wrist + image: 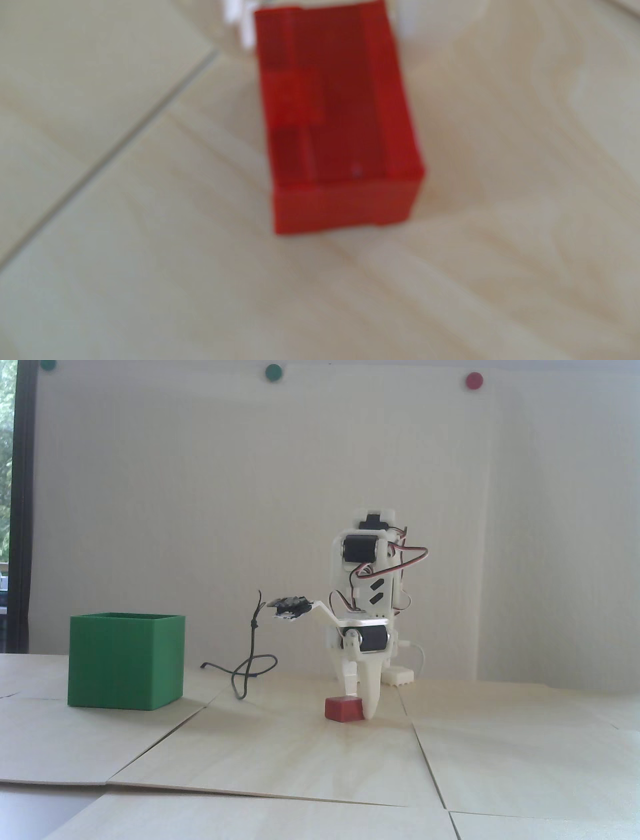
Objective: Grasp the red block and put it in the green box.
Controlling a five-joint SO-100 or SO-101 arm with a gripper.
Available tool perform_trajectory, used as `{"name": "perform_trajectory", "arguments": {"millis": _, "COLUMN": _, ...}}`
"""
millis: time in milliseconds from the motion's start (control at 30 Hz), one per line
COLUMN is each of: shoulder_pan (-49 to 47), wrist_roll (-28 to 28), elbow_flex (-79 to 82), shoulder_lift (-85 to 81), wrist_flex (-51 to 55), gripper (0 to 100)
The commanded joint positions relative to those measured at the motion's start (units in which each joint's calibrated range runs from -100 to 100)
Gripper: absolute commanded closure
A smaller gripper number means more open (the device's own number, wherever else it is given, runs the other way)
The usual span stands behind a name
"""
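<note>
White gripper [361, 704] reaches down to the pale wooden table [320, 760], its fingers closed on the small matte red rectangular block [343, 708] resting there. Well off to the left in the fixed view stands the large ribbed green cube-shaped box [126, 661].

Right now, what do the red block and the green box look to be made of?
The red block looks like matte plastic, probably 3D-printed: faint fine lines run across its faces in the wrist view, though blur leaves this open. The green box also looks like matte printed plastic, with thin walls and finely ribbed sides.
</note>
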Motion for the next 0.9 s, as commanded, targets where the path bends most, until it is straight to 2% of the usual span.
{"name": "perform_trajectory", "arguments": {"millis": 0, "shoulder_pan": 1.89, "wrist_roll": 0.05, "elbow_flex": -3.96, "shoulder_lift": -4.86, "wrist_flex": 1.22, "gripper": 91}}
{"name": "perform_trajectory", "arguments": {"millis": 100, "shoulder_pan": 1.89, "wrist_roll": 0.26, "elbow_flex": -3.96, "shoulder_lift": -4.78, "wrist_flex": 1.22, "gripper": 99}}
{"name": "perform_trajectory", "arguments": {"millis": 333, "shoulder_pan": 2.13, "wrist_roll": 0.10, "elbow_flex": -3.96, "shoulder_lift": -4.94, "wrist_flex": 1.64, "gripper": 98}}
{"name": "perform_trajectory", "arguments": {"millis": 433, "shoulder_pan": 3.57, "wrist_roll": -0.16, "elbow_flex": -5.29, "shoulder_lift": -5.89, "wrist_flex": 6.53, "gripper": 98}}
{"name": "perform_trajectory", "arguments": {"millis": 567, "shoulder_pan": 5.91, "wrist_roll": -4.38, "elbow_flex": -19.48, "shoulder_lift": -7.78, "wrist_flex": 15.64, "gripper": 98}}
{"name": "perform_trajectory", "arguments": {"millis": 700, "shoulder_pan": 8.56, "wrist_roll": -4.69, "elbow_flex": -35.99, "shoulder_lift": -9.36, "wrist_flex": 22.04, "gripper": 98}}
{"name": "perform_trajectory", "arguments": {"millis": 867, "shoulder_pan": 14.75, "wrist_roll": -4.06, "elbow_flex": -55.33, "shoulder_lift": -11.97, "wrist_flex": 21.03, "gripper": 98}}
